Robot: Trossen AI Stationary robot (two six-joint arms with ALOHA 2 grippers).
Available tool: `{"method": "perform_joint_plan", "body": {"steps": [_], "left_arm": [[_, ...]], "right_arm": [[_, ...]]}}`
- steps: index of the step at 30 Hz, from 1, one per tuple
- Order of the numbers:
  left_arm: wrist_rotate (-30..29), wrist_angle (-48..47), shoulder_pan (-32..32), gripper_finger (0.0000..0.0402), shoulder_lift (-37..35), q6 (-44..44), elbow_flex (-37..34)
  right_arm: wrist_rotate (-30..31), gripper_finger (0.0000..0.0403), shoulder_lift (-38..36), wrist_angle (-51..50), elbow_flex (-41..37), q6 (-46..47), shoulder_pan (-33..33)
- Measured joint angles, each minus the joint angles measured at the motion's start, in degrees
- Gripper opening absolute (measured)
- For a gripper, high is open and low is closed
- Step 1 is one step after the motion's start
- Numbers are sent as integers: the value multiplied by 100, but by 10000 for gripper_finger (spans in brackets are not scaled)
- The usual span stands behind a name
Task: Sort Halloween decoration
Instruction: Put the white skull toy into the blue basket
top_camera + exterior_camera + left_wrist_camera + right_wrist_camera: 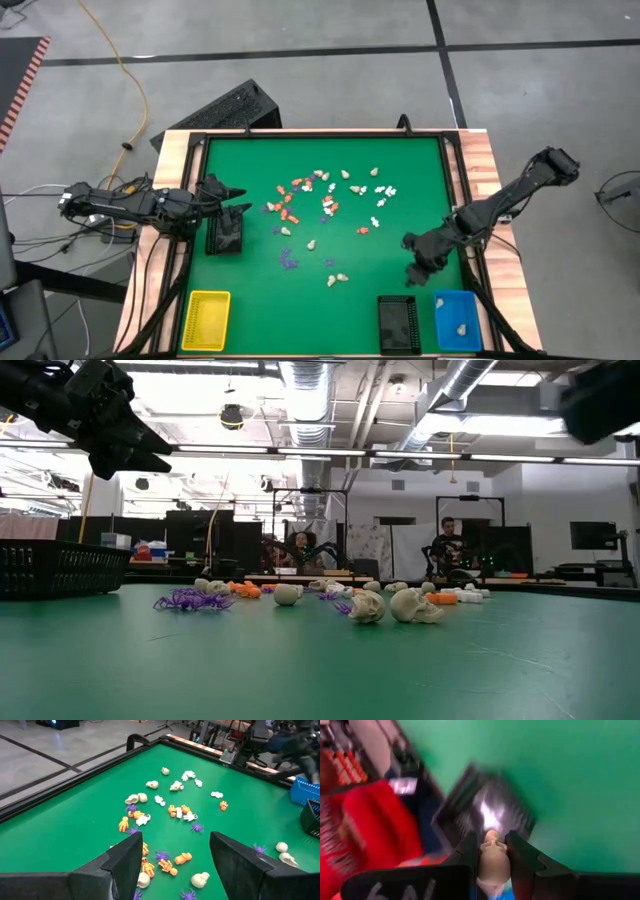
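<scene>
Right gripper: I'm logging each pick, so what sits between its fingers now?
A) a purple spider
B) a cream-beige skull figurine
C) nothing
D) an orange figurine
B: the right wrist view shows the right gripper closed on a cream-beige skull figurine, above the black tray.

You have a matt green mat (250, 300) like smooth felt, edged by pale wood boards (485, 160). The little skulls (415, 605) look like matt plastic; the black tray (398, 325) is ribbed plastic.
</scene>
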Motion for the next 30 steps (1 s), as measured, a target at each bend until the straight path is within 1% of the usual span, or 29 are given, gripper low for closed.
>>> {"method": "perform_joint_plan", "body": {"steps": [3, 6, 12, 15, 18, 22, 27, 30], "left_arm": [[0, -2, -1, 221, 1, 0, -1], [-2, -2, -1, 221, 2, 0, -2], [-4, 0, -2, 221, 1, 42, -2], [-4, -2, -2, 221, 2, 63, 0], [-7, -2, -2, 221, 2, 68, 0], [-9, -2, -2, 221, 2, 76, -1], [-11, -2, -2, 221, 0, 70, -2], [-13, -2, -1, 221, 1, 66, -1]], "right_arm": [[-488, 80, 2, -16, 0, 809, 417], [-720, 80, 6, -21, 0, 1586, 854], [-722, 80, 6, -368, 0, 2857, 1774], [-562, 80, 16, -638, 0, 3337, 2177], [-201, 80, 24, -812, 0, 3590, 2510], [348, 87, 31, -1058, 0, 3793, 2770], [390, 133, 185, -1193, 0, 3819, 2867], [390, 147, 262, -1053, 0, 3791, 2892]]}}
